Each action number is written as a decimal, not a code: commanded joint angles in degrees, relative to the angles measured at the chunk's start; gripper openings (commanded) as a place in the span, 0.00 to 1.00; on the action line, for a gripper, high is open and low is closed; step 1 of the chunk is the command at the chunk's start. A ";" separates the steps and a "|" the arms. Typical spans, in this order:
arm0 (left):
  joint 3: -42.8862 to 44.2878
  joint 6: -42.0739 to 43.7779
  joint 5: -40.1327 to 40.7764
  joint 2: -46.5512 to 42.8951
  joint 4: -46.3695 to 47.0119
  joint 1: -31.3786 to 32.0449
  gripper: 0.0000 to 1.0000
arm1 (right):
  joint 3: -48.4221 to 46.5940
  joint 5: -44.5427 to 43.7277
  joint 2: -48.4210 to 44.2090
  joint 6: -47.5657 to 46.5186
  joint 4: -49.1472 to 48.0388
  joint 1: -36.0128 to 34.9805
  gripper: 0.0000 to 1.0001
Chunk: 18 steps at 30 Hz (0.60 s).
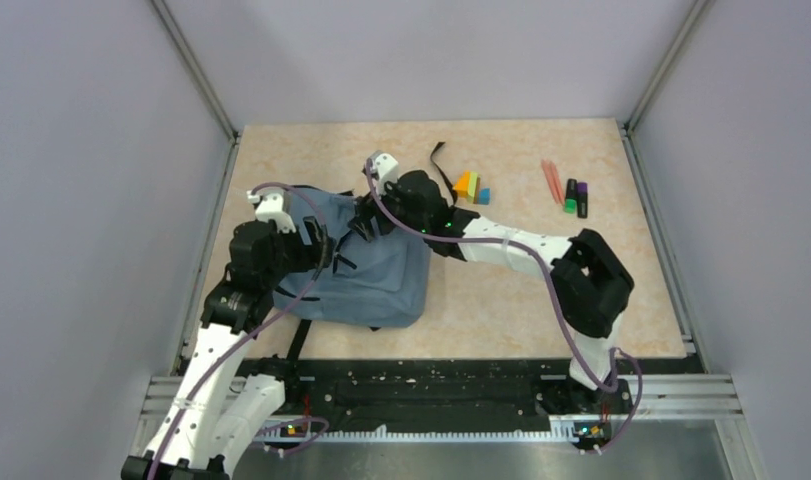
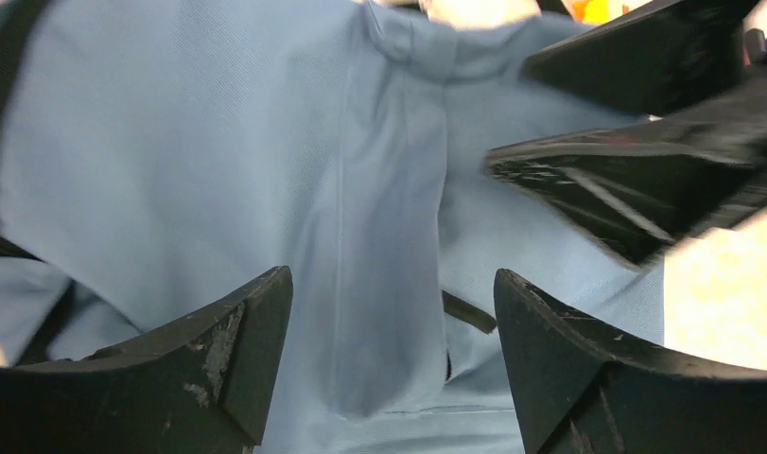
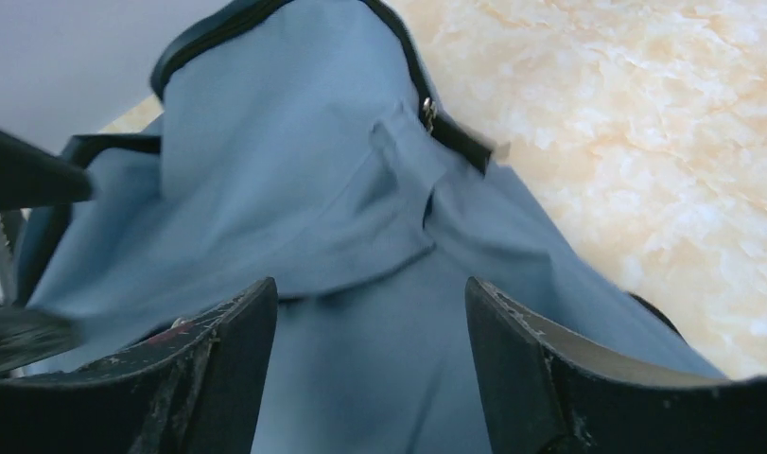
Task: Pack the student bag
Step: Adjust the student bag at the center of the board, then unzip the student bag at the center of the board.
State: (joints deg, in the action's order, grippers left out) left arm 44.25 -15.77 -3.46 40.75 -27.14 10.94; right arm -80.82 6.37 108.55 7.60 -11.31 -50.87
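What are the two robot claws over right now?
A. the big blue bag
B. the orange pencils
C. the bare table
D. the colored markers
A: the left gripper and the right gripper both stand open, with the blue bag filling the view beneath their fingers.

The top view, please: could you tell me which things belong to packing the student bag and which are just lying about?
In the job:
- student bag
- left gripper and right gripper, both open over its fabric

Lying about:
- coloured blocks
- orange sticks
- two dark markers
All lie apart from the bag, untouched; they may be meant for packing.
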 commanded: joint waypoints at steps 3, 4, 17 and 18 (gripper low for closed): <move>-6.64 -8.37 -2.33 -0.88 5.47 0.05 0.84 | 7.91 -1.68 -13.90 -0.64 -1.26 -0.15 0.74; -7.74 -8.86 -1.17 -1.34 5.44 0.05 0.85 | 9.89 -3.25 -15.10 -0.53 -0.86 -0.12 0.74; -13.33 -12.70 4.97 -7.52 6.75 0.05 0.71 | 20.03 -5.30 -18.78 5.46 -1.98 -0.49 0.75; -13.20 -12.63 5.27 -7.95 6.44 0.05 0.69 | 20.30 -5.20 -19.31 5.02 -2.45 -0.85 0.75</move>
State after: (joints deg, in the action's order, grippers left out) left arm 30.46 -27.73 -1.52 34.26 -23.14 10.94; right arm -60.82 -0.43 90.63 11.14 -10.11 -50.89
